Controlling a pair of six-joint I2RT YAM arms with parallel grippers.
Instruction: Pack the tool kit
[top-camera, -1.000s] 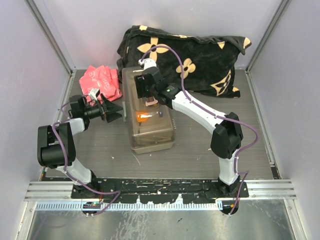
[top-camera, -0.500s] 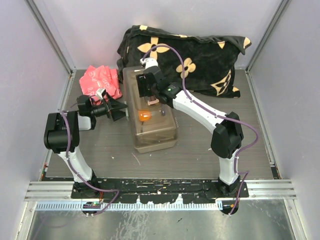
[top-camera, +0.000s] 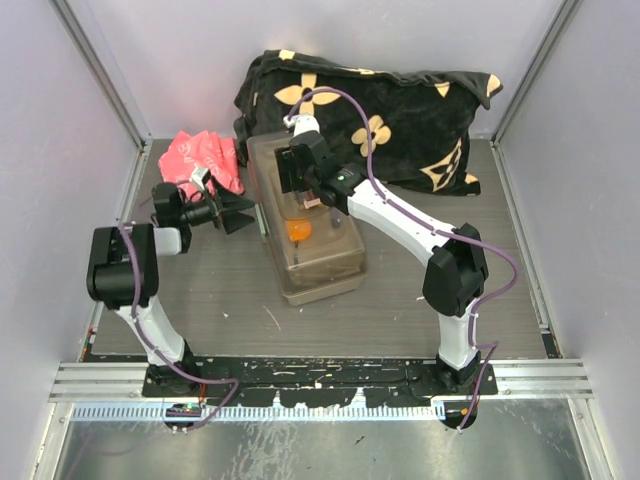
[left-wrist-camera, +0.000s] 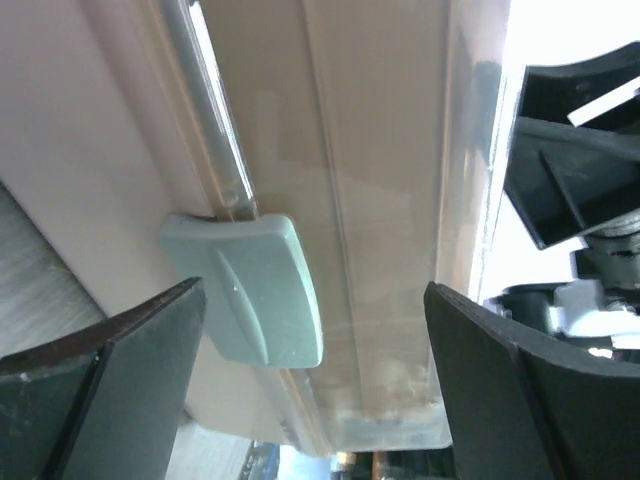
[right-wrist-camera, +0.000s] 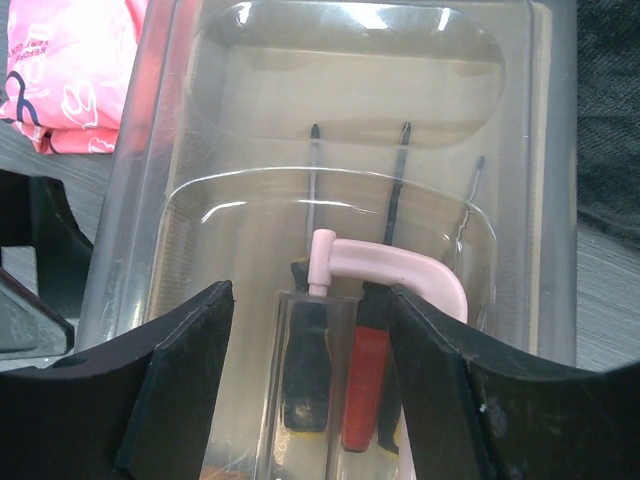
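The toolbox (top-camera: 325, 262) sits mid-table, lid down. My left claw (left-wrist-camera: 312, 320), spread, faces its pale green latch (left-wrist-camera: 245, 290), probably to snap it. My right claw (right-wrist-camera: 310, 335) straddles the handle (right-wrist-camera: 395, 268), steadying; gripping or not, I can't tell.

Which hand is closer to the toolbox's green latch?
Left. The left hand faces the latch on the toolbox side; the right hand is up top, over the handle.

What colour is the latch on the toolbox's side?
Pale grey-green. The latch on the toolbox shows best in the left wrist view.
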